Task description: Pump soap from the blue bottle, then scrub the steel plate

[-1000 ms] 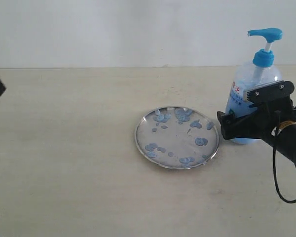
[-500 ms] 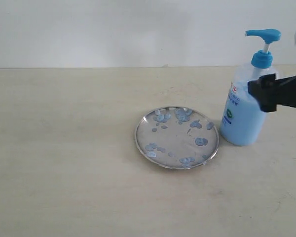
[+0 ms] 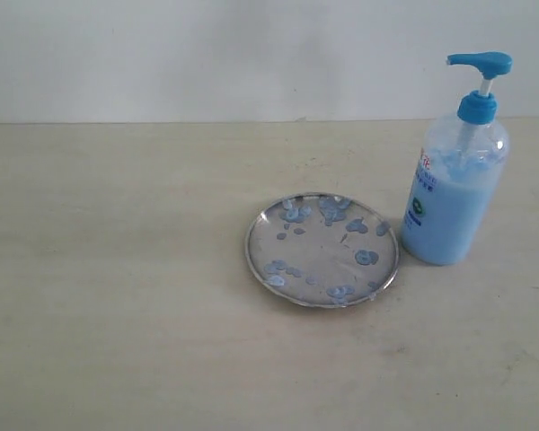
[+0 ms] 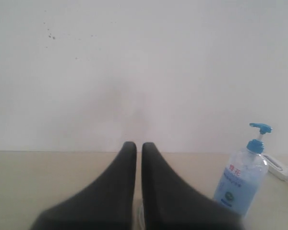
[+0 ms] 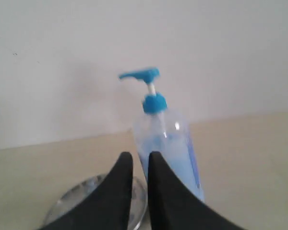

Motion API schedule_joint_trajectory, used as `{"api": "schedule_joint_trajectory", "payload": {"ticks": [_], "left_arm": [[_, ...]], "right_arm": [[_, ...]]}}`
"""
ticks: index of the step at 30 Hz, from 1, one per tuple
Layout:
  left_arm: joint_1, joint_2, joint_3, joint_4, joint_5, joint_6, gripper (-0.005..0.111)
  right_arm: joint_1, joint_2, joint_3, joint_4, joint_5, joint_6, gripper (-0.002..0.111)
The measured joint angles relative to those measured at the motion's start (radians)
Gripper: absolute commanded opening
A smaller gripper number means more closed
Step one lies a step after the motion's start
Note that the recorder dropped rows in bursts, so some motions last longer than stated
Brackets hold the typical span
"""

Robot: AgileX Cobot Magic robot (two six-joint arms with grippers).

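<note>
Holds nothing in left gripper [image 4: 138, 146] or right gripper [image 5: 140, 155], each narrowed to a slit. Shows upright blue bottle [image 3: 455, 171], soap [image 3: 449, 229] pale, just beside shiny blob-dotted steel plate [image 3: 328, 244].

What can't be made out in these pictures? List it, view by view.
- Exterior view: neither arm is in frame; the blue bottle label's print is too small to read.
- Right wrist view: blurred; the right gripper covers part of the bottle's base and part of the steel plate.
- Left wrist view: the left gripper hides the plate; a white object is cut by the edge.
</note>
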Motion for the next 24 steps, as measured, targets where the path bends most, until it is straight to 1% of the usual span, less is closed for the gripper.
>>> {"api": "schedule_joint_trajectory", "payload": {"ticks": [2,4,10,13,17,21,24], "left_arm": [[0.000,0.000,0.000,-0.002,0.031,0.000,0.004],[0.000,0.000,0.000,-0.002,0.060,0.000,0.004],[0.000,0.000,0.000,-0.002,0.084,0.000,0.004],[0.000,0.000,0.000,-0.002,0.084,0.000,0.004],[0.000,0.000,0.000,-0.002,0.084,0.000,0.004],[0.000,0.000,0.000,-0.002,0.084,0.000,0.004],[0.000,0.020,0.000,-0.002,0.084,-0.022,0.004]], "right_arm": [[0.000,0.066,0.059,0.046,-0.057,0.022,0.002],[0.000,0.122,0.068,0.055,-0.068,0.002,0.002],[0.000,0.236,0.071,0.059,-0.057,-0.230,0.002],[0.000,0.250,0.072,0.059,-0.032,-0.262,0.002],[0.000,0.253,0.075,0.062,-0.018,-0.195,0.002],[0.000,0.253,0.075,0.082,-0.018,-0.040,0.002],[0.000,0.253,0.075,0.088,-0.016,0.026,0.002]]}}
